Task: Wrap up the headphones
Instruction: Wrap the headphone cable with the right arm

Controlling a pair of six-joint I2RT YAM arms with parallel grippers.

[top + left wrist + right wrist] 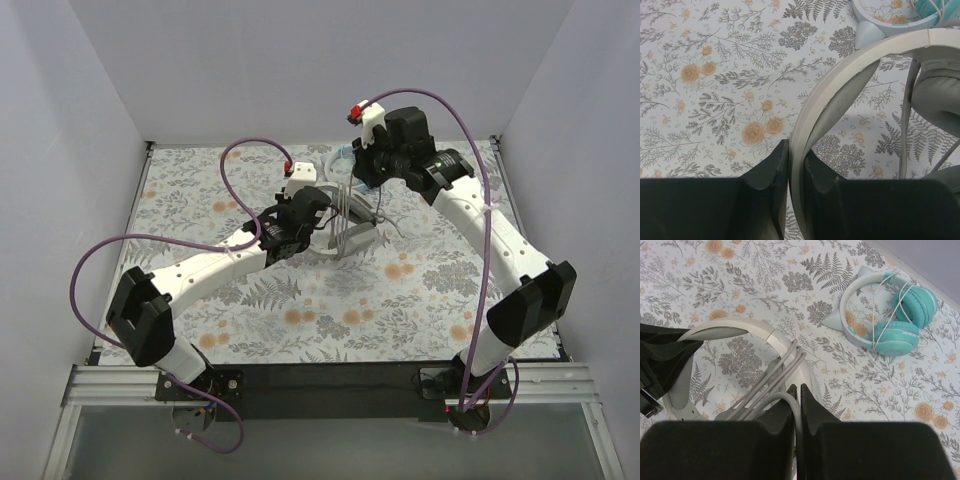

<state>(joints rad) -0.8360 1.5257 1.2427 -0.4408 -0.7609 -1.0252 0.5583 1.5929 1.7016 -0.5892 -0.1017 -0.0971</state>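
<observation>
Firmly, our left gripper (796,150) clamps the headband (840,75), while our right gripper (798,390), nearly closed, pinches the grey cable (770,375). The white headphones (350,225) stay mid-table (420,290) between both arms, band arching from one gripper toward the other, cable strands crossing it. The teal pair (890,315), cord wound around it, lies at the far edge.

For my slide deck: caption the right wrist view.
Right fingers pinch the grey cable wound across the white headphones, which the left fingers grip; teal headphones lie beyond.
</observation>
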